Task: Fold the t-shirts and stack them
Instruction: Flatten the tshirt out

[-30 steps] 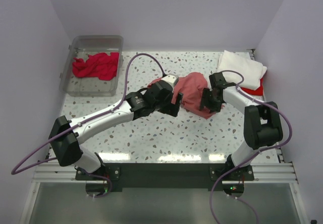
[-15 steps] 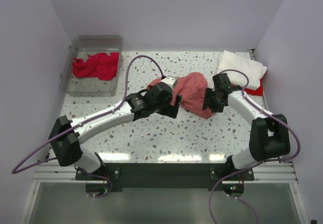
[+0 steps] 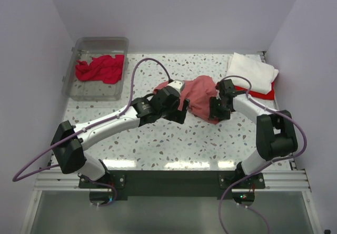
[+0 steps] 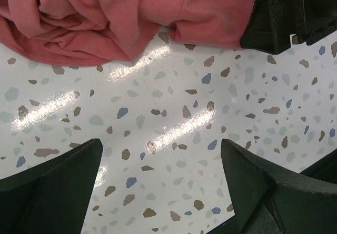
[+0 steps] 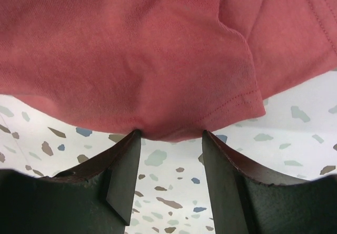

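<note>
Right wrist view: right pincer (image 5: 170, 134) spread at hem of the coral-red shirt (image 5: 158, 60); left pincer (image 4: 160, 145) gapes above table (image 4: 247, 86).

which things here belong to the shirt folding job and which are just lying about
Job:
- large faded coral-red cloth t-shirt, crumpled mid-table
- folded white cloth t-shirt, far right
- bright red t-shirt under the white one
- crumpled crimson t-shirt, far left

Lying about:
- clear plastic bin, holding the crimson one
- purple arm cables
</note>
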Robot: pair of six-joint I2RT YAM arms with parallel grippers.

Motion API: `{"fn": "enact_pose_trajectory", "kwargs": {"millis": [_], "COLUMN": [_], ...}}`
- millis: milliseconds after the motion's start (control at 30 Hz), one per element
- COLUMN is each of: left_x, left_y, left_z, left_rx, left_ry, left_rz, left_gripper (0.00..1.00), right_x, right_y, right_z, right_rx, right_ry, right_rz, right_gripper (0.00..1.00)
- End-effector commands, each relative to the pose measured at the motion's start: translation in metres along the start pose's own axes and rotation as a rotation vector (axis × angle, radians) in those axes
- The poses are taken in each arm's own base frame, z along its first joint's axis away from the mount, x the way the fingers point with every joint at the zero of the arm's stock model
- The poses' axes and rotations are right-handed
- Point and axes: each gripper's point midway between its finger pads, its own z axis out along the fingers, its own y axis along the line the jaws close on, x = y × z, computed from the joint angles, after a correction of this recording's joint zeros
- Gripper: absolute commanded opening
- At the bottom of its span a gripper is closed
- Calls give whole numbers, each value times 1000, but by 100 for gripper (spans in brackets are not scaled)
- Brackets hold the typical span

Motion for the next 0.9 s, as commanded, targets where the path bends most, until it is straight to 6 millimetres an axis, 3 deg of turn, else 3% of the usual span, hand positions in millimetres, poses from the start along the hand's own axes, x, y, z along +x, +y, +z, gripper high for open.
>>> {"fn": "enact_pose_trajectory", "kwargs": {"millis": [0,133,267,333,433,633,700,767,867], "left_x": [-7,-7,-9,-9,-7,-6,-5,-2,-10], "left_y": [1,2,2,4,4,8,10,12,12], "left_z": [-10,-11,-12,-12,-11,-4,3,10,14], "left_rx": [-2,-4,-7,-15,-16,-41,-58,-80,-102], "left_ry": [-31,-32,-37,-37,-33,-27,-18,-1,-3], "left_rz": [-26,-28,-25,-26,-21,0,17,34,55], "left_gripper": [100,100,100,100,100,100,100,100,100], "right_x": [-14,-12,-12,-14,-15,-23,-28,-38,-58], "right_y": [2,-1,-1,0,0,4,7,12,22], "right_z": [4,12,11,5,-5,-42,-56,-73,-102], "right_rx": [-4,11,12,10,17,21,20,13,-17], "right_ry": [-36,-22,-28,-37,-35,-41,-46,-66,-115], "right_rz": [-55,-66,-61,-58,-55,-46,-44,-47,-44], "right_gripper": [54,49,33,19,13,13,7,0,0]}}
